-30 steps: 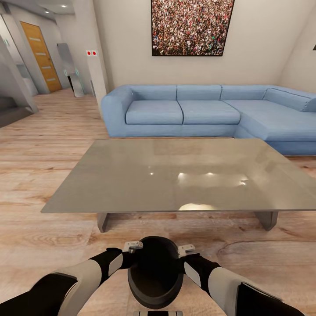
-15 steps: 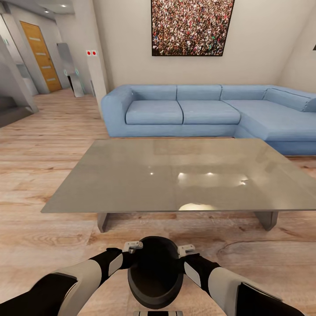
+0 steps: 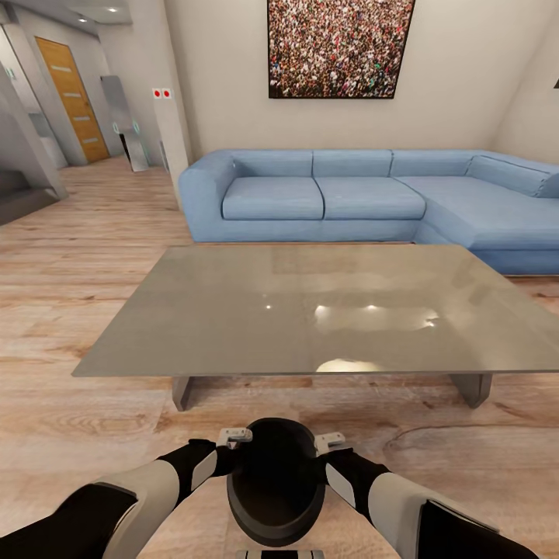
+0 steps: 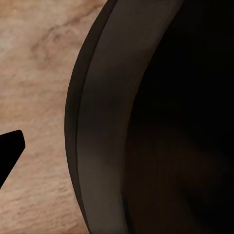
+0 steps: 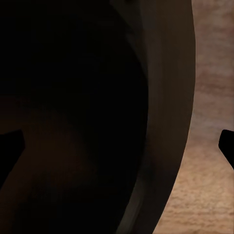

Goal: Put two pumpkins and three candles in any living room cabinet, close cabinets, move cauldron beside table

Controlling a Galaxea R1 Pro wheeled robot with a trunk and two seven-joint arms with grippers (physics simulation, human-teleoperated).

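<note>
The black cauldron (image 3: 275,481) hangs low in front of me, mouth up, between both arms and just short of the table's (image 3: 233,326) near edge. My left gripper (image 3: 234,437) grips its left rim and my right gripper (image 3: 329,442) its right rim, each shut on the wall. In the left wrist view the cauldron's rim (image 4: 97,146) runs across the picture with one dark fingertip (image 4: 9,146) outside it over the wooden floor. In the right wrist view the cauldron wall (image 5: 165,122) stands between a fingertip (image 5: 227,146) outside and the dark inside.
A blue corner sofa (image 3: 365,198) stands behind the table against the wall, under a large picture (image 3: 338,48). Wooden floor (image 3: 85,256) opens to the left toward a hallway with an orange door (image 3: 74,99). The table's legs (image 3: 182,392) sit near its front corners.
</note>
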